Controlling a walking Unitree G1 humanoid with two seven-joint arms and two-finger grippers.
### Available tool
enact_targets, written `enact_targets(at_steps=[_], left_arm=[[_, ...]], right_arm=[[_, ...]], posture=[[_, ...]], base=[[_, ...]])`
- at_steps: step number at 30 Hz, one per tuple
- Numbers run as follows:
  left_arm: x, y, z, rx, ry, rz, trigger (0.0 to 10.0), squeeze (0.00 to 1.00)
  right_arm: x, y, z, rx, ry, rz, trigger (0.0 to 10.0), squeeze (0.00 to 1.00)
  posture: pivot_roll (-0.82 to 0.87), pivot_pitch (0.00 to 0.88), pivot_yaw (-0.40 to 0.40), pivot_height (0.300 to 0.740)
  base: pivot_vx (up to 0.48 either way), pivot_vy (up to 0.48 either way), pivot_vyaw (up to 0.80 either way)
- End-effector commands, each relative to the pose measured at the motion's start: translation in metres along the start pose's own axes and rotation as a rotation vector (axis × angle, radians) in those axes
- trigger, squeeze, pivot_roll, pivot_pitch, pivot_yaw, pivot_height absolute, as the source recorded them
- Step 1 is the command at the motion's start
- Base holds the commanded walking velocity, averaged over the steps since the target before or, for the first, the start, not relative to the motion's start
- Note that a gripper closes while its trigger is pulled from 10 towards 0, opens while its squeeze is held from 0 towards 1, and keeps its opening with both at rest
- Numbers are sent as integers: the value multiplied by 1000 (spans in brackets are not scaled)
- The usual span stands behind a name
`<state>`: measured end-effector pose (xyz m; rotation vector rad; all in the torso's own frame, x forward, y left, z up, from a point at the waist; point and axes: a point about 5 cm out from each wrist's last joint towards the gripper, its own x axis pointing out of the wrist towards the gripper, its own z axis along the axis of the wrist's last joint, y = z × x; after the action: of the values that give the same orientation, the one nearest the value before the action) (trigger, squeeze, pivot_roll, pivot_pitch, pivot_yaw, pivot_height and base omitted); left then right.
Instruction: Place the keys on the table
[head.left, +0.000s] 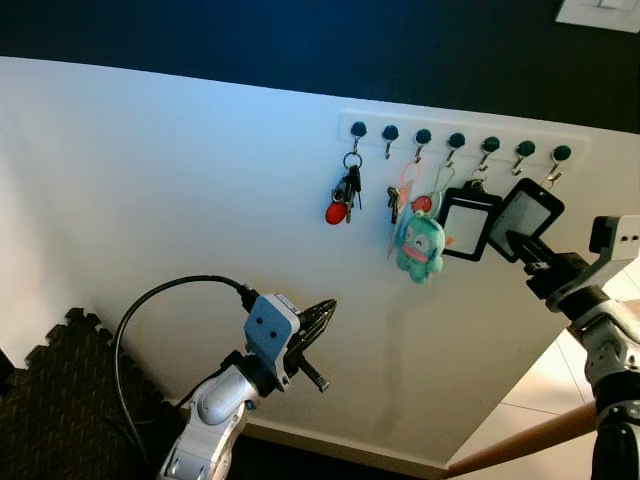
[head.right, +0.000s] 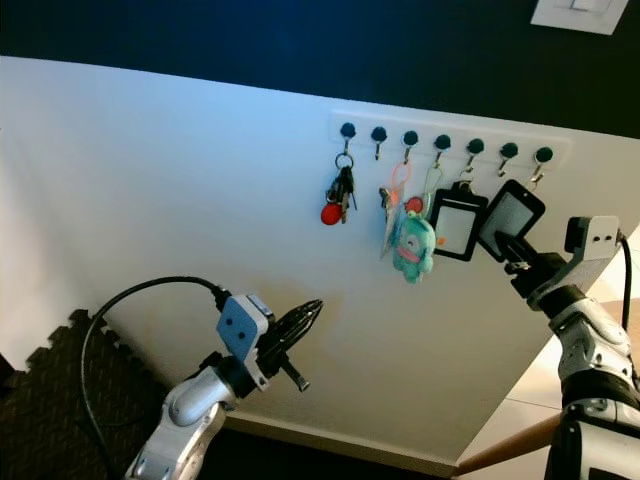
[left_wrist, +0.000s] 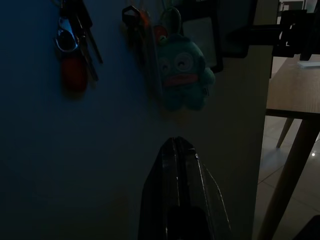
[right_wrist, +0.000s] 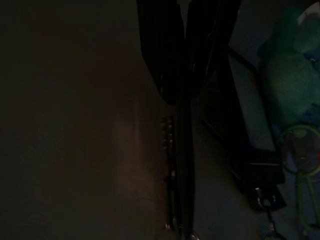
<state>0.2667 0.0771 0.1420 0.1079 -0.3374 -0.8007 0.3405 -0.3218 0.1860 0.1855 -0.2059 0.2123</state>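
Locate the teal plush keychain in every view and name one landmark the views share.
Left eye view: teal plush keychain hangs from the hook rail, right of the keys.
Right eye view: right of centre, beside the black card holder.
Left wrist view: upper middle, above the shut left gripper.
Right wrist view: dim teal shape at the right edge.
Shared landmark: the black card holder.

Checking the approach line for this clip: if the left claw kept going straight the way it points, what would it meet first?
Most likely the teal plush toy hanging from the hook rack: the left claw, shut, points just below it. The keys with the red tag hang off to one side. Depth is unclear; it could touch the white wall first.
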Motion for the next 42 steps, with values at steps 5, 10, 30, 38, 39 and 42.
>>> enact_targets(at_steps=[5,10,30,38,39,42], left_arm=[[0,0,1,25,6,-3,10000,0],[0,0,1,31,12,-6,10000,0],[0,-3,-2,46,43,-33,10000,0],[0,-3,-3,47,47,-33,10000,0],[0,-2,-3,48,47,-32,10000,0],[1,-2,-3,47,47,-29,10000,0]], right_arm=[[-4,-4,-1,13,-7,-30,0,0],[-4,-4,-2,13,-9,-27,1294,0],[-1,-7,14,245,-153,-20,10000,0],[2,2,18,260,-148,96,10000,0],[2,4,17,261,-143,112,10000,0],[5,9,17,251,-125,152,10000,0]], posture=[[76,56,-71,740],[76,58,-70,740],[75,67,-61,740],[72,72,-56,740],[73,72,-58,740],[73,72,-58,740]], base=[[0,0,0],[0,0,0],[0,0,0],[0,0,0],[0,0,0],[0,0,0]])
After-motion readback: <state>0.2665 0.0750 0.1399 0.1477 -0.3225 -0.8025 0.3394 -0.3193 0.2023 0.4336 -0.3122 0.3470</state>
